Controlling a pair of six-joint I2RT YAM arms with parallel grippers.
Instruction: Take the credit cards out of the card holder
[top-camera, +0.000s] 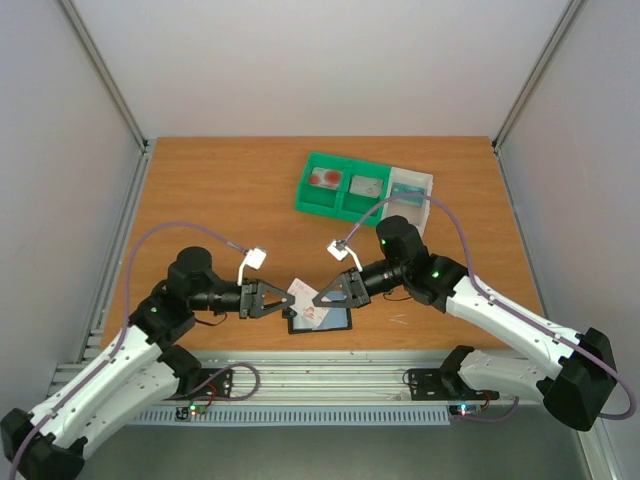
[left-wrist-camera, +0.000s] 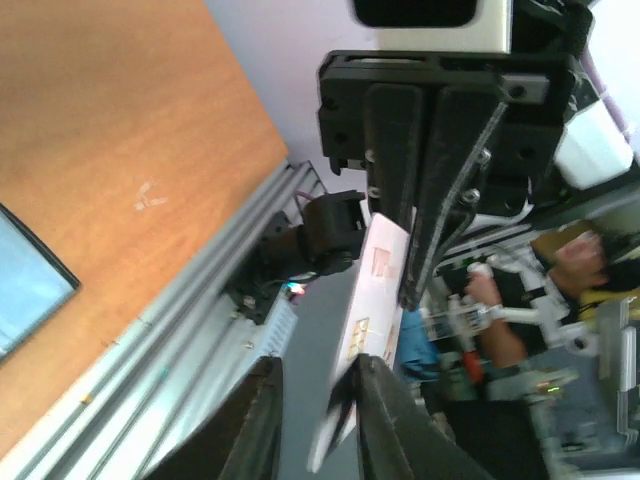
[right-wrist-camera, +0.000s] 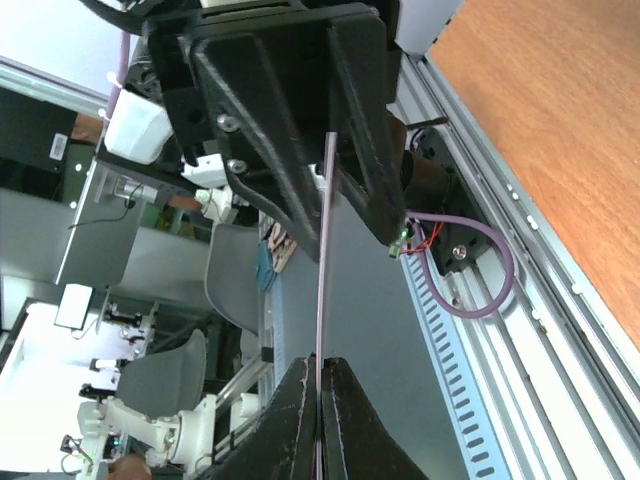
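My right gripper (top-camera: 318, 297) is shut on one end of a whitish credit card with red marks (top-camera: 306, 303) and holds it above the table; in the right wrist view (right-wrist-camera: 320, 365) the card (right-wrist-camera: 325, 250) shows edge-on between the closed fingers. My left gripper (top-camera: 289, 300) faces it, open, with the card's other end (left-wrist-camera: 378, 285) between its fingers (left-wrist-camera: 385, 420) and leaning on one of them. The black card holder (top-camera: 322, 321) lies open on the table just below, its grey-blue inside showing in the left wrist view (left-wrist-camera: 25, 285).
A green compartment tray (top-camera: 345, 205) at the back holds a red-marked card (top-camera: 325, 179) and a greyish card (top-camera: 366, 186). A white tray (top-camera: 424, 180) beside it holds a teal card (top-camera: 405, 190). The table's metal front rail (top-camera: 330, 365) runs close below the grippers.
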